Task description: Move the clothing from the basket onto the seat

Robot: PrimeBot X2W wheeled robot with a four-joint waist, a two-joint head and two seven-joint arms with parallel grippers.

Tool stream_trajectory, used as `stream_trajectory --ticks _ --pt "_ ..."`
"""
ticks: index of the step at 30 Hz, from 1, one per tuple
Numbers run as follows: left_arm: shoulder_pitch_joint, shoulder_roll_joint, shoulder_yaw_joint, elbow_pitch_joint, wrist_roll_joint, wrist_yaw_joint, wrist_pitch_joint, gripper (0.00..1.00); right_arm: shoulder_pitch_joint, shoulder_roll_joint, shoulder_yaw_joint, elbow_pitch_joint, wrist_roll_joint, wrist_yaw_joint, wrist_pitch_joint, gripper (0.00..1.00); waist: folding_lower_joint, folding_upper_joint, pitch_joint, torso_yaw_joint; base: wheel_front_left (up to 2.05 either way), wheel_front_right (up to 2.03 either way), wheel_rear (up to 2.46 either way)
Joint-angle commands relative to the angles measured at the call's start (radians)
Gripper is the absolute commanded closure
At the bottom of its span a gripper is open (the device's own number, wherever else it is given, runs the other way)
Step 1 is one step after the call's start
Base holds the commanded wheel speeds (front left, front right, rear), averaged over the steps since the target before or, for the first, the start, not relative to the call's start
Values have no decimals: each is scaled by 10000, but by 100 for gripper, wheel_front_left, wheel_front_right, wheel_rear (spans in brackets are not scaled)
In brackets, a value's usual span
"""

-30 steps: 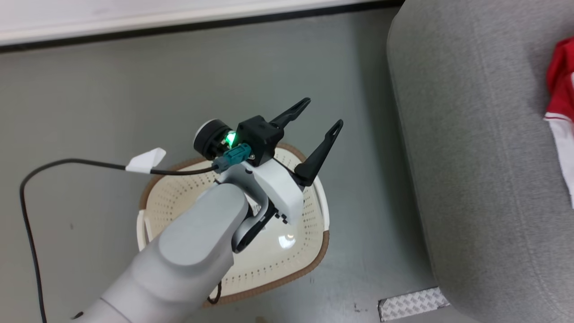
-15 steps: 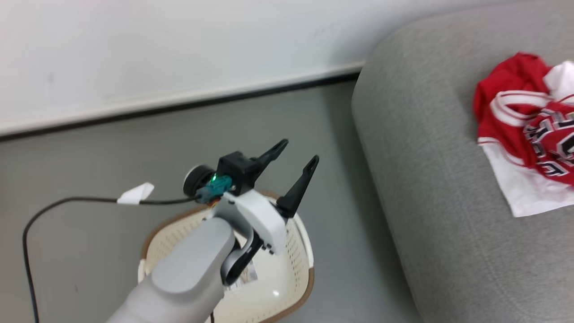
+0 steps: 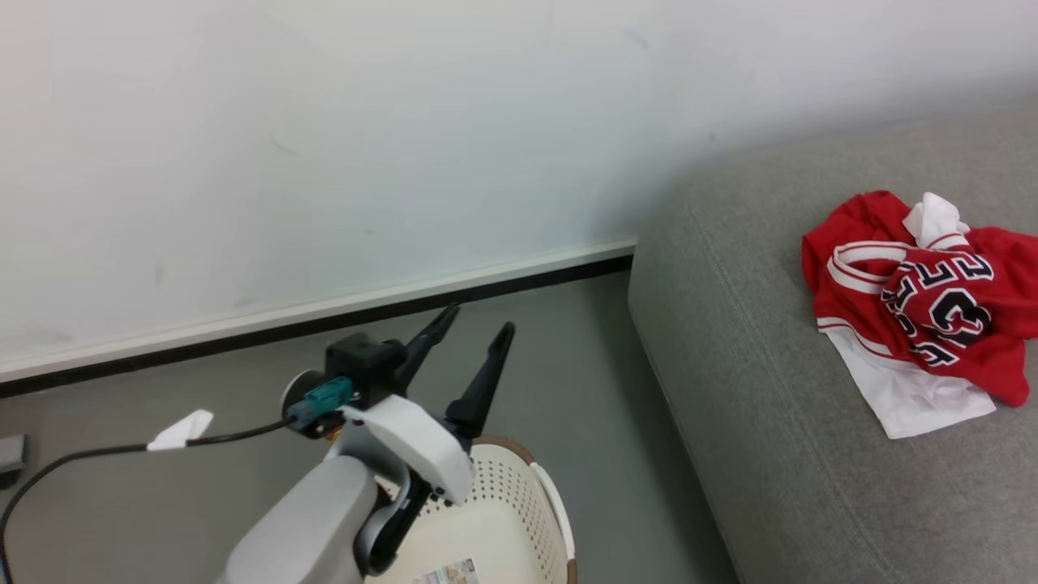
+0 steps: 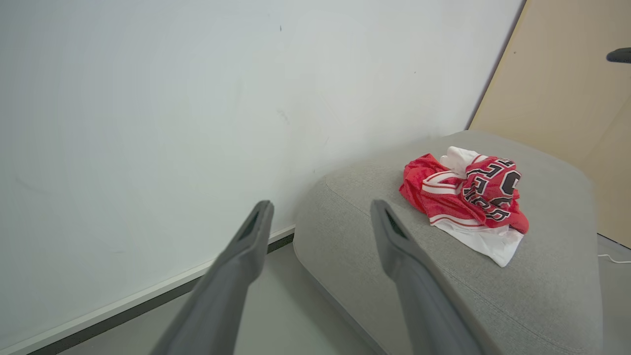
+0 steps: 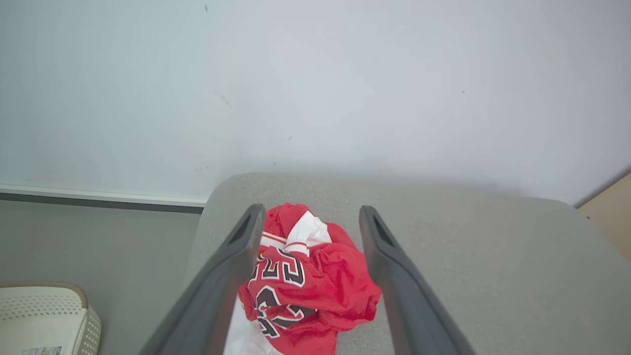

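- Although bunched into one loose heap, likely light and limp — soft red jersey clothing [image 3: 916,316] with white trim and black-and-white lettering, lying on the large light-grey fabric-upholstered seat [image 3: 770,470].
- Not fragile, hardly slippery; apt to drape, trail and snag when lifted.
- Best taken at a raised fold or the thick striped trim atop the heap, not the flat white hem.
- Matte woven cloth on the seat, stitched seams, rounded corners.
- Cream-white perforated plastic basket [image 3: 519,503] with brown woven-look rim on the grey floor [image 3: 568,357] beside the seat — no red fabric in the part on view.
- Left gripper [image 3: 478,320] by the basket's rim, long dark fingers spread wide, nothing between them.
- Right gripper [image 5: 311,210] spread wide too and empty, framing the heap in the right wrist view.
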Motion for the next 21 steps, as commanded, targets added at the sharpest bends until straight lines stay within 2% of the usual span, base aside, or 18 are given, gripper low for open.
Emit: stream_trajectory --ticks 1,6,12,15,21 --pt "201 121 94 -32 -1 51 -2 0 190 -96 -23 -122 -165 -23 -198 0 4 0 -222 193 0 0 0" --pt "762 409 759 -322 23 325 -1 0 1020 81 -469 -1013 -638 -23 -1687 0 4 0 -547 605 0 0 0" --pt "1502 676 1545 -588 -25 563 -2 0 2329 733 -1177 -1659 -1237 -24 -3207 0 4 0 -871 1230 0 0 0" --pt "1902 758 1963 -781 -89 638 -2 0 3117 1187 -1682 -1762 -1671 -23 -3846 0 4 0 -984 1537 0 0 0" --pt "2731 937 3022 -1085 -82 971 -3 0 4742 2557 -2858 -1810 -2868 -23 -5217 0 4 0 -1187 2086 0 0 0"
